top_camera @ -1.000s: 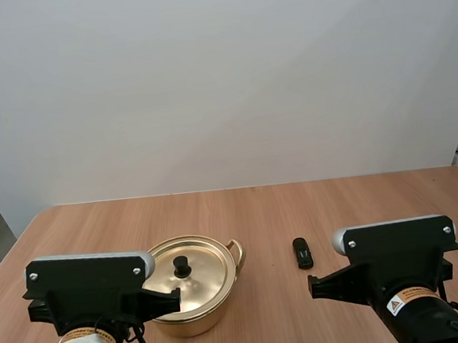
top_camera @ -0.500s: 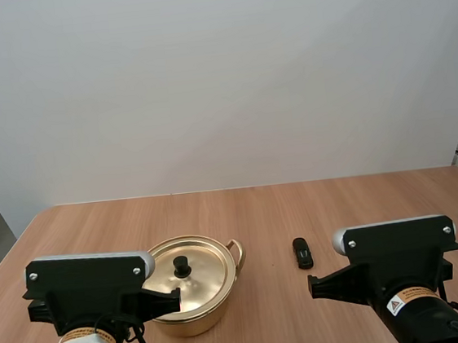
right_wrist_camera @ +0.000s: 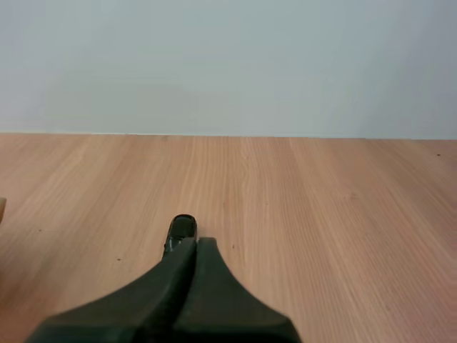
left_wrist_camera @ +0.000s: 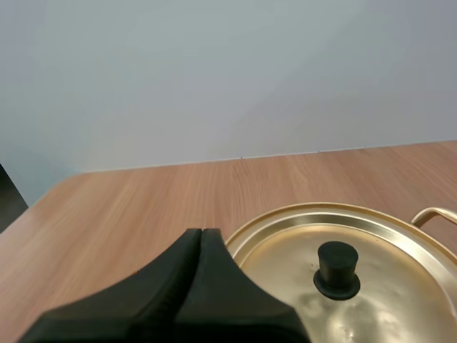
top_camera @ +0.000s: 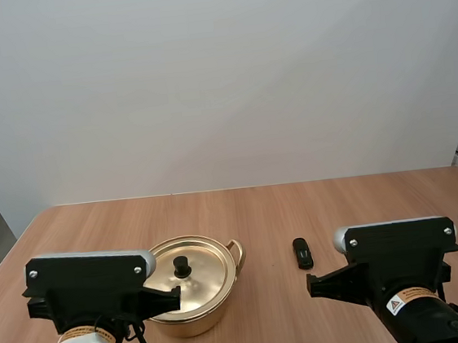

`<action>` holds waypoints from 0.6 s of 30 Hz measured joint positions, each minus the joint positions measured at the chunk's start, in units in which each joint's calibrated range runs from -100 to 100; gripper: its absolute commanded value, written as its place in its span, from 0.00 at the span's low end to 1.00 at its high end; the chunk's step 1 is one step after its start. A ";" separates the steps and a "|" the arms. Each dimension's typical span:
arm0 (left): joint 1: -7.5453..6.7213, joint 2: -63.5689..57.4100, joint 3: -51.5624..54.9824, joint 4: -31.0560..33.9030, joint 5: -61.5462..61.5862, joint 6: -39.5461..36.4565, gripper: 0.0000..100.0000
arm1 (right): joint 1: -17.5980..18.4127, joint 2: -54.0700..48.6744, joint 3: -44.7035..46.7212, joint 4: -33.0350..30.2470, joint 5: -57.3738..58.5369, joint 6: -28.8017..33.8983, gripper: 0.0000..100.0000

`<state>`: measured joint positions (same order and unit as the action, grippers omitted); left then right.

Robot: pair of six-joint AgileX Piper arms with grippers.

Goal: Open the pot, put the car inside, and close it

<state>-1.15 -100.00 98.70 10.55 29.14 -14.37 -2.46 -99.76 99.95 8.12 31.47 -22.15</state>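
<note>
Scarcely anything has moved since a second ago; both arms only nudged slightly. On the table (top_camera: 339, 201) the gold pot (top_camera: 197, 321) sits with its lid (top_camera: 201, 279) on. My left gripper (left_wrist_camera: 201, 233), fingers pressed together and empty, hangs at the pot's left side. My right gripper (right_wrist_camera: 196, 242), likewise closed and empty, points at the small black car (top_camera: 303, 253), which lies right of the pot. The lid's knob (top_camera: 181, 266) stands upright.

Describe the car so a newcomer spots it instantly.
On the wooden table, find the gold pot with its lid on. To its right, well apart, lies the car: small, slim and glossy black, flat on bare wood, unlike the big round pot.
</note>
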 measured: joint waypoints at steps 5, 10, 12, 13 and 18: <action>0.00 0.00 -8.80 2.30 -1.43 5.74 0.00 | 0.00 0.00 -5.94 -8.73 -2.93 -2.87 0.00; 0.00 0.00 -18.88 -0.81 2.82 6.07 0.00 | -0.97 -0.20 -16.08 -16.00 2.10 0.49 0.00; -0.09 0.00 -22.64 -1.70 4.36 5.12 0.00 | -1.33 0.16 -19.89 -17.10 6.88 3.13 0.00; -0.09 0.00 -24.81 -2.00 4.34 5.02 0.00 | -1.51 0.17 -21.95 -17.37 9.84 4.21 0.00; 0.49 6.04 -31.19 -7.68 8.49 8.38 0.00 | -1.68 3.67 -30.97 -13.44 15.12 5.28 0.00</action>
<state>-0.66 -93.96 67.51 2.88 37.64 -5.99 -4.14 -96.09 68.98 -5.32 46.59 -16.87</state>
